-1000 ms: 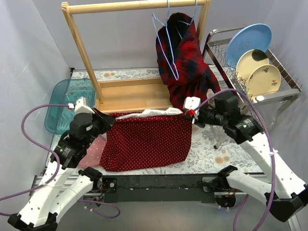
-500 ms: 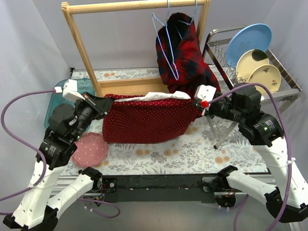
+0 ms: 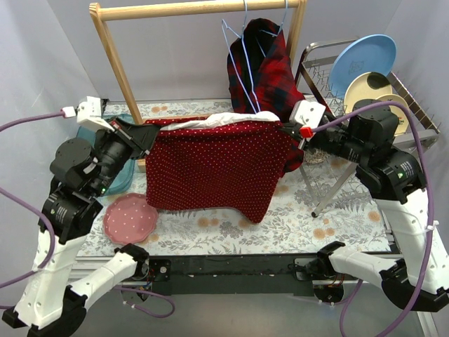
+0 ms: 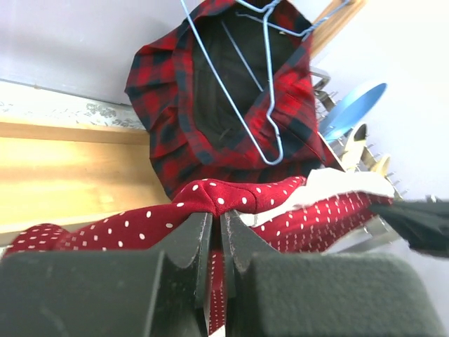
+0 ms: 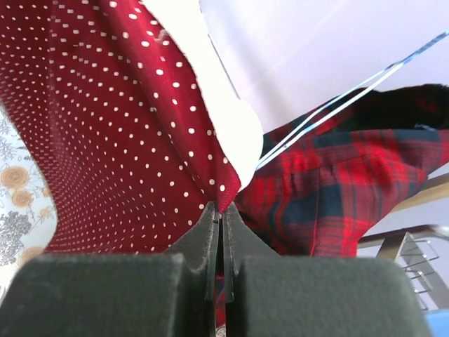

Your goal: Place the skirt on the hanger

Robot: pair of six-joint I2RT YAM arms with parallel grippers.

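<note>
Both arms are raised over the floral-patterned counter, and a red fabric skirt with white polka dots is stretched broadside between them. The left arm's fingers are closed on the skirt's upper left corner. From the left wrist view, a small fold of red dotted cloth is pinched right at their tips. The right arm's fingers are likewise clamped on the upper right corner, and the right wrist view shows the red fabric caught between the two black tips.

A strip of white lining shows along the top edge of the skirt. The cloth hangs down like a curtain, its lower right corner dropping lowest. I can't tell whether that corner touches the counter.

Behind the skirt stands a light wooden clothes rack. From its top rail hangs a pale blue wire hanger, beside a red-and-black plaid garment hung from the same rail. The skirt is not on the hanger. It sits in front of it and lower, with its upper right corner overlapping the bottom of the plaid garment in the overhead view.

A round pink plate lies on the counter at the near left, below the skirt's hem. A translucent teal plastic tub is behind the left arm. On the right, a metal wire dish rack holds a blue plate and two cream plates.
</note>
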